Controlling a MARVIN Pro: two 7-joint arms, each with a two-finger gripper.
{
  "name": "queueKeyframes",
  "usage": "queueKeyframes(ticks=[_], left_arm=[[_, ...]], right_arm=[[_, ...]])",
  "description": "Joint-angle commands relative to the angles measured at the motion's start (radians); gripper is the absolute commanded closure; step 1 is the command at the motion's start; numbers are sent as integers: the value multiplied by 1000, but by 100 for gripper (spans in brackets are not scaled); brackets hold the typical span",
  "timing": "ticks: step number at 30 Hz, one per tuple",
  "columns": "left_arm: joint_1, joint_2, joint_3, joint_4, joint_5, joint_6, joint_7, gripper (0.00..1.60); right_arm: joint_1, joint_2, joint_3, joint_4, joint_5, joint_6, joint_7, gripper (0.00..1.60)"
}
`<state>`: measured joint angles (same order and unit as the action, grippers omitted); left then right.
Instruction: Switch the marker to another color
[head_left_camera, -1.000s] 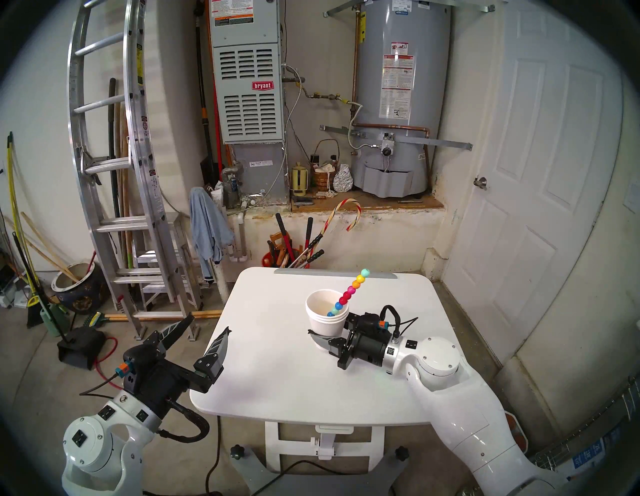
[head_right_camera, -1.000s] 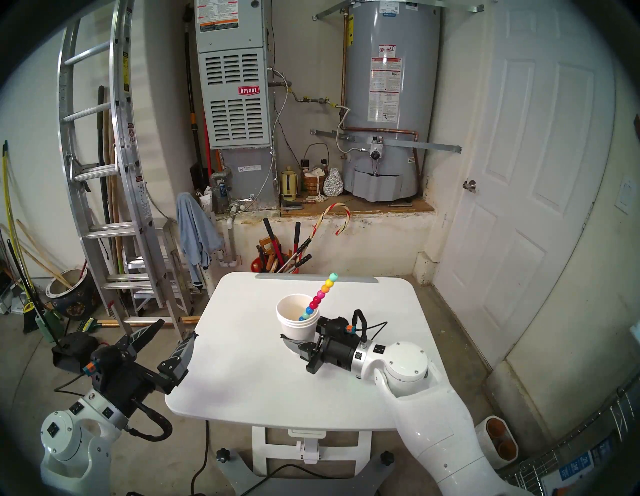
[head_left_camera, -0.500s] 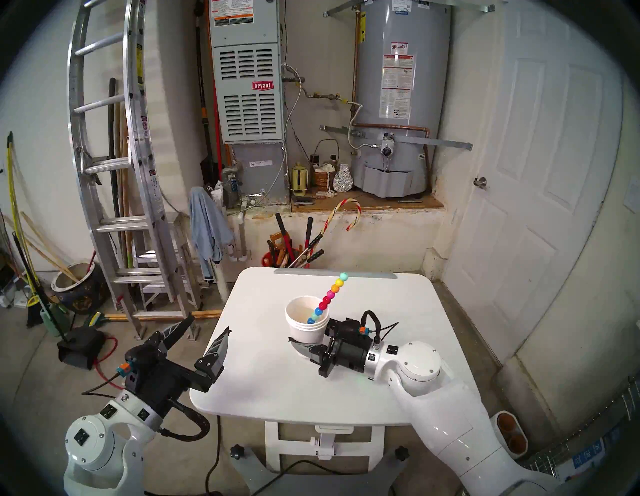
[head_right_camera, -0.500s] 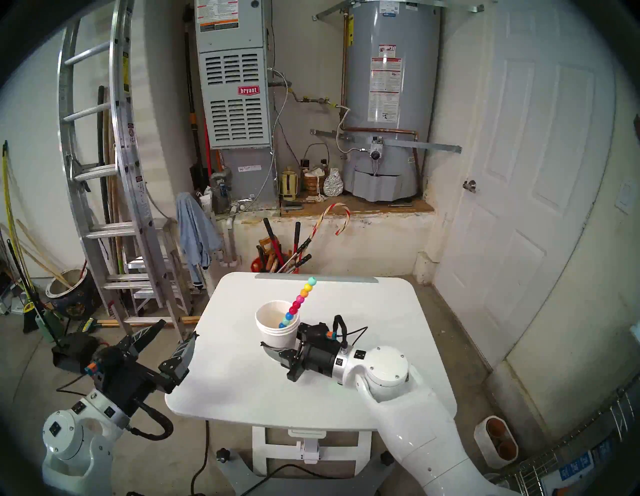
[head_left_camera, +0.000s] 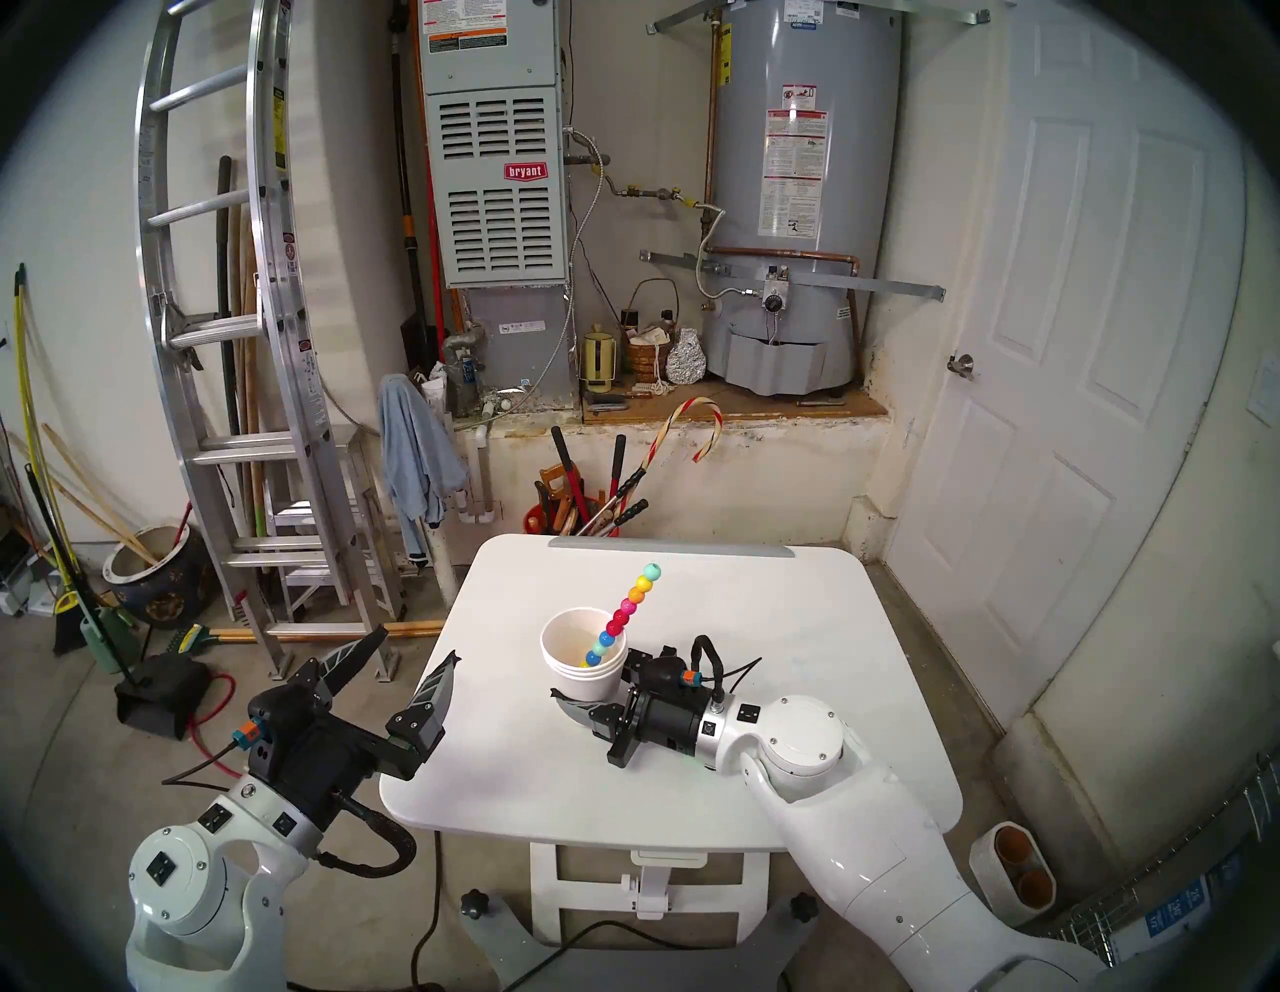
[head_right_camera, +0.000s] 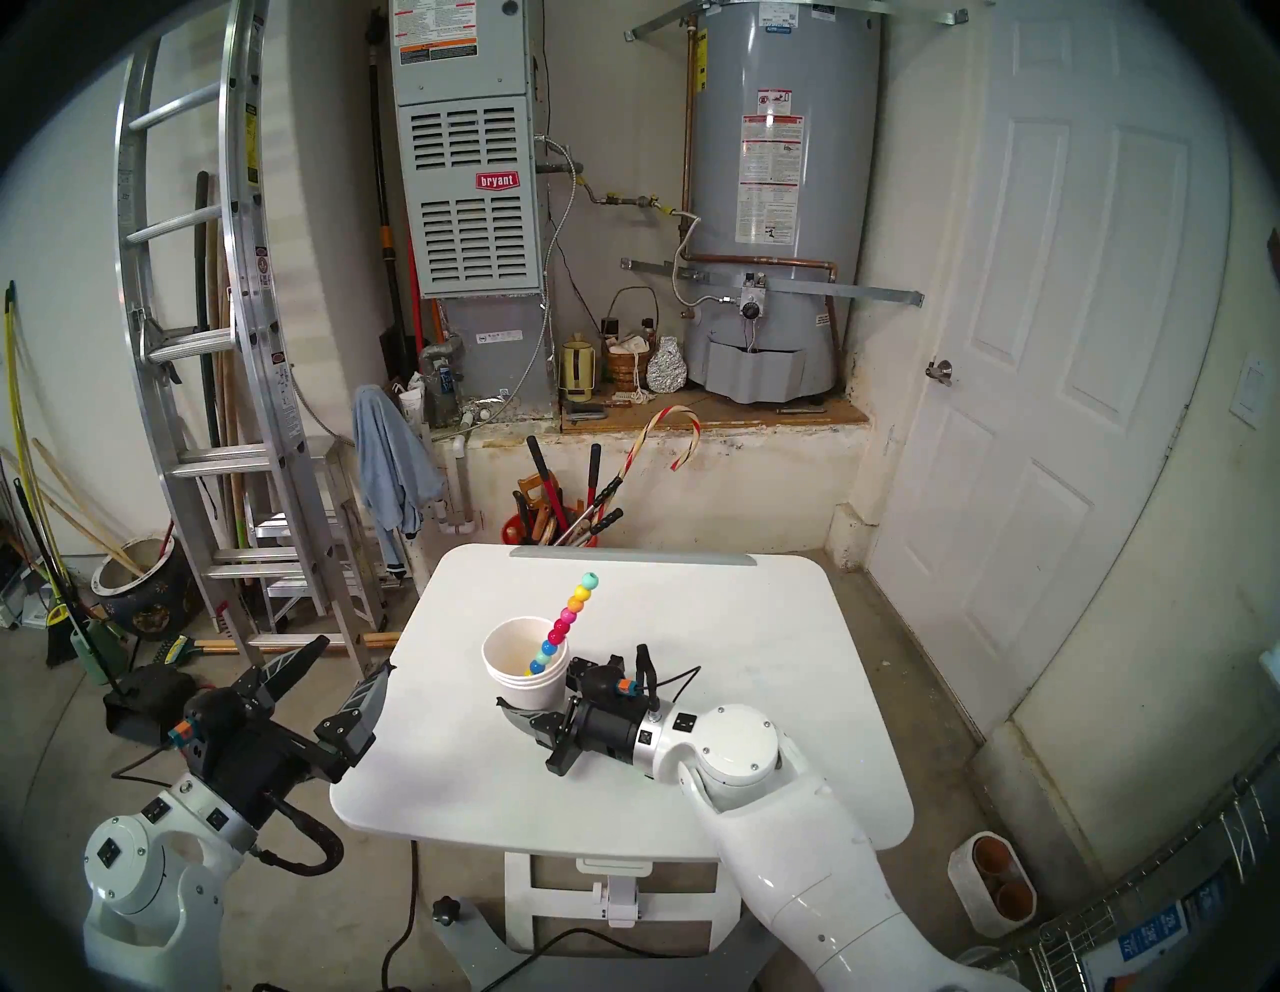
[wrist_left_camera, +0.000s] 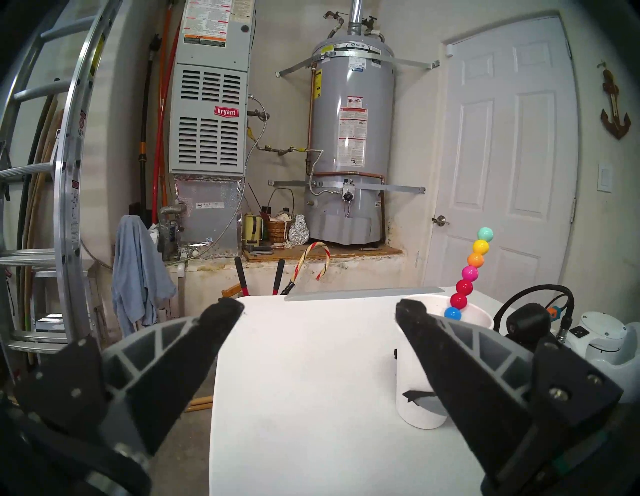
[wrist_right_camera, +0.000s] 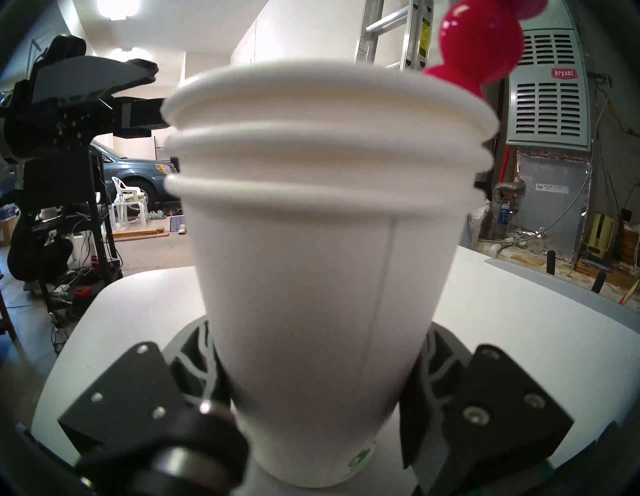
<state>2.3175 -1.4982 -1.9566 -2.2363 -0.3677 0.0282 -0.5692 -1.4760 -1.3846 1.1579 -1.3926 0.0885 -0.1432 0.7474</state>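
White table, right hand clamping cup stack, marker leaning inside, left hand wide open, empty.

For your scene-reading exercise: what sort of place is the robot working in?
Most likely a home garage or utility room: a furnace and water heater stand against the wall, and an aluminium ladder leans beside them.

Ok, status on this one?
Right gripper shut on cup stack. Left gripper open, off-table. Bead stick leaning in the cup. Nothing blocking.
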Motion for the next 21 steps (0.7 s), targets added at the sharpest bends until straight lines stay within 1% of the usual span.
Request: queueKeyframes(ticks=[1, 7, 8, 9, 10, 11, 12, 13, 15, 16, 17, 19, 21], left_arm=[[-7, 1, -4, -9, -5, 5, 2, 0], [-11, 0, -1, -8, 0, 10, 3, 0], [-12, 0, -1, -8, 0, 11, 3, 0], [-12, 0, -1, -7, 1, 11, 3, 0], [-13, 0, 0, -7, 2, 11, 3, 0], [-13, 0, 0, -7, 2, 11, 3, 0], [-13, -1, 0, -6, 2, 11, 3, 0], [-14, -2, 0, -6, 3, 11, 3, 0], [-14, -2, 0, -6, 3, 12, 3, 0], [-14, -3, 1, -6, 4, 12, 3, 0], [-14, -3, 1, -6, 5, 11, 3, 0], [-15, -4, 1, -7, 5, 11, 3, 0], [-14, -5, 1, -7, 5, 10, 4, 0]], right_arm=[[30, -17, 9, -3, -1, -28, -12, 160], [28, -9, 14, -4, 2, -14, -3, 160], [27, -8, 15, -4, 3, -13, -2, 157], [25, -7, 19, -8, 12, 11, 3, 150], [24, -5, 21, -8, 9, 3, 2, 130], [24, -5, 21, -8, 9, 3, 2, 130], [23, -3, 22, -9, 10, 3, 4, 122], [21, 0, 26, -14, 12, 9, 8, 95], [20, 1, 28, -15, 11, 11, 9, 92], [19, 2, 30, -20, 15, 31, 12, 98], [20, 3, 32, -15, 14, 27, 17, 102], [20, 2, 33, -10, 15, 32, 24, 93], [18, 0, 34, -1, 16, 29, 30, 72]])
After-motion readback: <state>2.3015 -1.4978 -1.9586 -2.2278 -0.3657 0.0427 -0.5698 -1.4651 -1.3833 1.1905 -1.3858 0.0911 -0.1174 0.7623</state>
